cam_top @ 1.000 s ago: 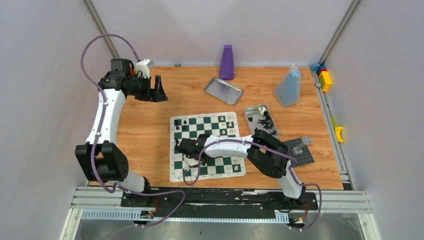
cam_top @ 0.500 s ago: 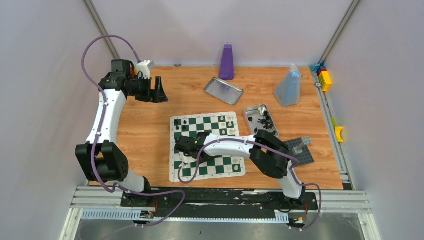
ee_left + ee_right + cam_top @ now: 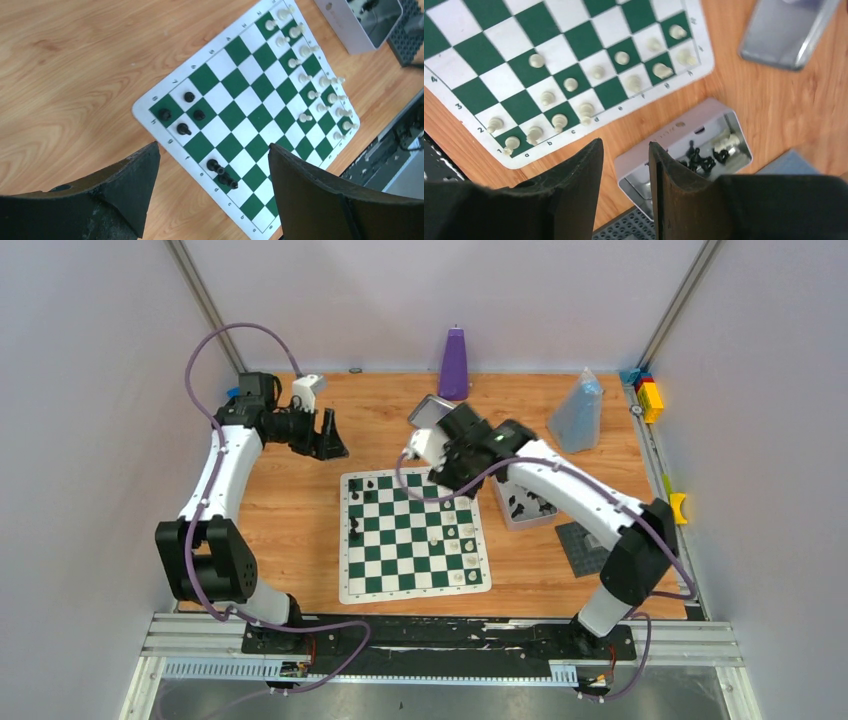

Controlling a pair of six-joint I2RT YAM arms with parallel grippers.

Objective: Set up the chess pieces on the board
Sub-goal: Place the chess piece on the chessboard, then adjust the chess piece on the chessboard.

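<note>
Chess setup sitting past halfway, with the black side lagging.
White pieces are standing two rows deep along one end of the board and looking nearly complete, while only about six black pieces are sitting at the opposite end, a couple seemingly tipped. More black ones, and what looks like one white, are lying in the tin just beside the board, so most of black's ranks are waiting to be filled. The right gripper is hovering above the board's far right corner, fingers slightly apart and holding nothing. The left gripper is hanging wide open and empty off the board's far left corner.
</note>
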